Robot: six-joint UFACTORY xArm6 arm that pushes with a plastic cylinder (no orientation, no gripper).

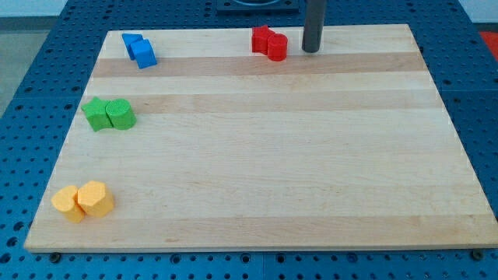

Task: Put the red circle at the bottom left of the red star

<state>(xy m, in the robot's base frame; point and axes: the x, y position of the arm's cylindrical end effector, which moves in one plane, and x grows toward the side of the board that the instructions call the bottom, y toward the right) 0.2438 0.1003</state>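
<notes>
Wooden board [264,155], pale with lengthwise grain bands, lies on a blue perforated table [47,85]. My tip [311,50] stands at the far edge of the board, right of centre; the dark rod rises straight up out of the top of the view. No hand or jaws on this rig, so nothing to call open or closed: the rod ends bare and grips nothing. The red circle [277,47] sits just left of my tip, a narrow strip of bare wood between them, not touching as far as I can tell. The red star [261,39] is immediately left of the circle and slightly farther back; the two reds are in contact or very nearly so, the circle lying at the star's near right. Far left corner: two blue blocks [140,50] pressed together, angular, exact shapes hard to make out. Left edge, mid-depth: a green pair, the left one a green star-like block [96,114], the right one a green cylinder [120,113], touching. Near left corner: two yellow blocks [83,201], side by side and touching, rounded or many-sided, outline unclear. All three pairs are well apart from the reds and from my tip.
</notes>
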